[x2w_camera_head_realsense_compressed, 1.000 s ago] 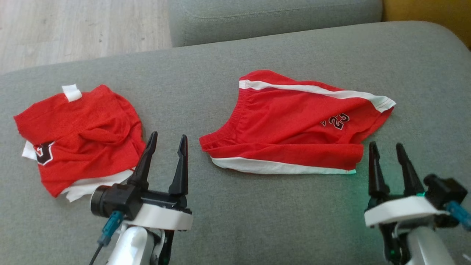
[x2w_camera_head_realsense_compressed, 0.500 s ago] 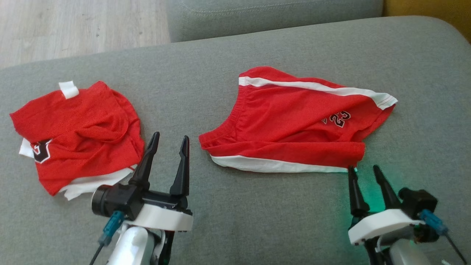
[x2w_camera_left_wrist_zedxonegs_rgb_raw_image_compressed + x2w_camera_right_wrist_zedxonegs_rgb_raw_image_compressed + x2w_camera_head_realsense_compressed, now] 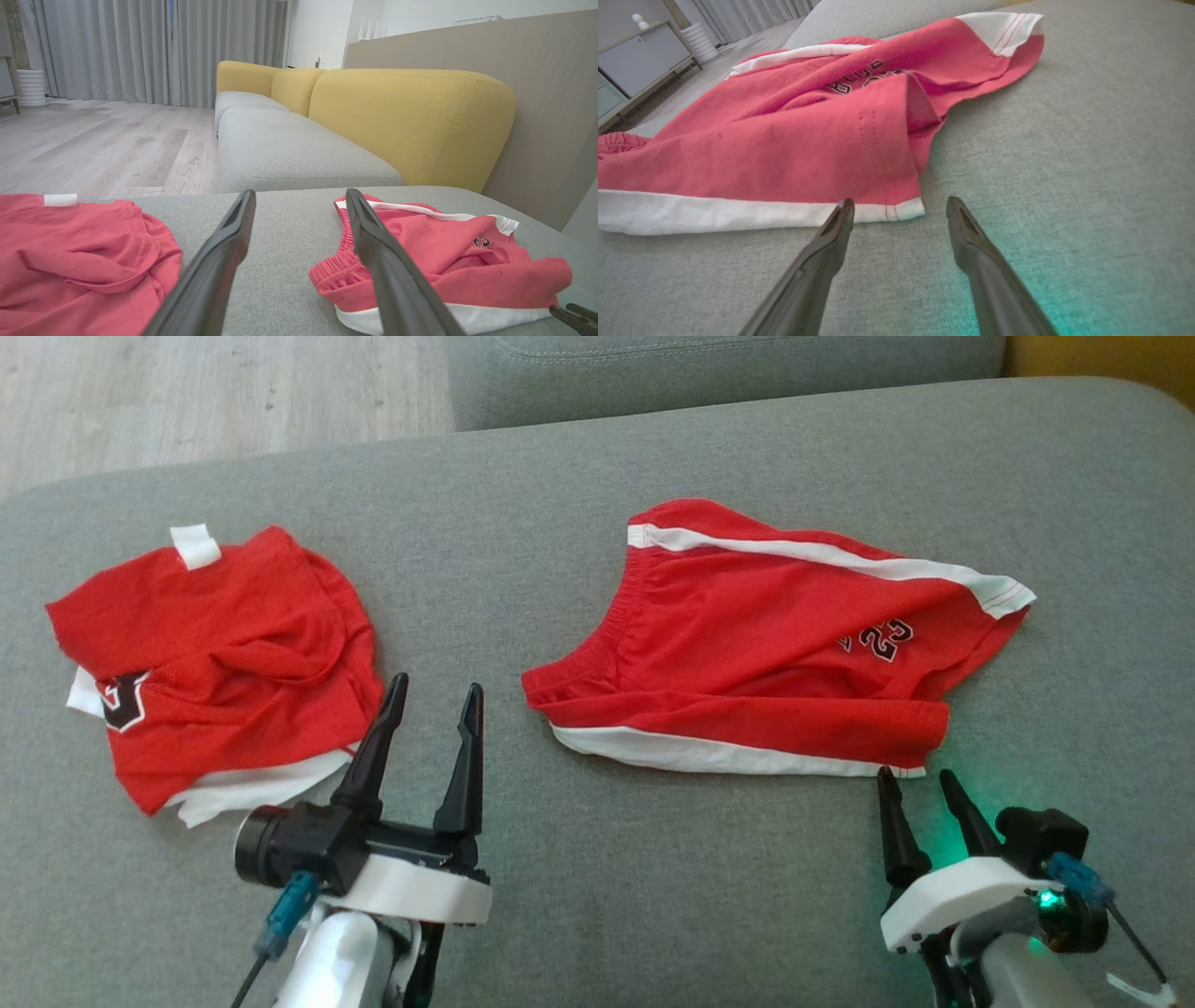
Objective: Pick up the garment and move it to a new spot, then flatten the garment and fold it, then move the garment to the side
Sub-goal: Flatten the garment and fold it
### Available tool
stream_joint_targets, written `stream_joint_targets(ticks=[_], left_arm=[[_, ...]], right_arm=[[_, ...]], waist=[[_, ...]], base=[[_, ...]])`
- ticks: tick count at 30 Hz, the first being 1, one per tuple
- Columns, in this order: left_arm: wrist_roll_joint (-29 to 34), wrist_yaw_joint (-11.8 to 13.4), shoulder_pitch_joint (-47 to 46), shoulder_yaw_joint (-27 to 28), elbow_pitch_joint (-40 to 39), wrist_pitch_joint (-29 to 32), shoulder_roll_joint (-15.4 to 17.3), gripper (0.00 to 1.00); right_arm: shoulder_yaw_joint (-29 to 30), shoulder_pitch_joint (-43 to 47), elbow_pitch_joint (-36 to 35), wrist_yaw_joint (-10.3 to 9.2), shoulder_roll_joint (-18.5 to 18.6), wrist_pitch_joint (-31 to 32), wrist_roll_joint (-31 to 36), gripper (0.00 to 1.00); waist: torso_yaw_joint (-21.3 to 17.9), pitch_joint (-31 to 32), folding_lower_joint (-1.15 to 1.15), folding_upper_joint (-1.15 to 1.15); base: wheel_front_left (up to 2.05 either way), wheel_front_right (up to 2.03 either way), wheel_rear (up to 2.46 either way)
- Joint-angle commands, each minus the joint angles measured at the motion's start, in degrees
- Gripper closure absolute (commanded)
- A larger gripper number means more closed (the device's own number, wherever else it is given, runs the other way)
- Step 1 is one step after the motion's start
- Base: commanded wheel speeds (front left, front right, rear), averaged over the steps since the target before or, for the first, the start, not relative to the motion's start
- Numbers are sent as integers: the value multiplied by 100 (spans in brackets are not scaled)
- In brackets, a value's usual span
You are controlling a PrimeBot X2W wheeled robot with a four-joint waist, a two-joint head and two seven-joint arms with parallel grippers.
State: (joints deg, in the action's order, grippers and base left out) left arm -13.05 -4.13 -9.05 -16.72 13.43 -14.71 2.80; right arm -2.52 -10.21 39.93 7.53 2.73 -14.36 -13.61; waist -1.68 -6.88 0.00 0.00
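head view gives me the red shorts (image 3: 747,653) lying fairly flat on the grey sofa cushion (image 3: 653,896), right of centre, waistband to the left, a white stripe along each long edge. my right gripper (image 3: 914,775) sits just at their near right hem corner, fingers spread, nothing pinched; i can't tell if a tip touches cloth. my left gripper (image 3: 437,683) is spread and empty too, between the shorts and a second red garment (image 3: 215,653) crumpled at left.

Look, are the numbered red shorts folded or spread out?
Mostly spread out, rumpled: the shorts lie on the couch, waistband and hem showing.
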Motion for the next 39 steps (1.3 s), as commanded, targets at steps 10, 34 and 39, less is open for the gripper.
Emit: stream_joint_targets(ticks=[10,34,39], left_arm=[[22,1,-246,175,-147,-29,8,0],[930,-284,-832,-582,709,-29,168,0],[1512,-322,-1444,-1315,1448,-29,529,0]], right_arm=[[-250,-467,367,-4,15,-63,14,100],[1298,-501,-180,-4,78,69,532,100],[1149,-592,-208,-4,40,108,463,100]], waist=[[10,-54,0,0],[-421,-337,0,0],[-584,-431,0,0]], base=[[0,0,0],[0,0,0],[0,0,0]])
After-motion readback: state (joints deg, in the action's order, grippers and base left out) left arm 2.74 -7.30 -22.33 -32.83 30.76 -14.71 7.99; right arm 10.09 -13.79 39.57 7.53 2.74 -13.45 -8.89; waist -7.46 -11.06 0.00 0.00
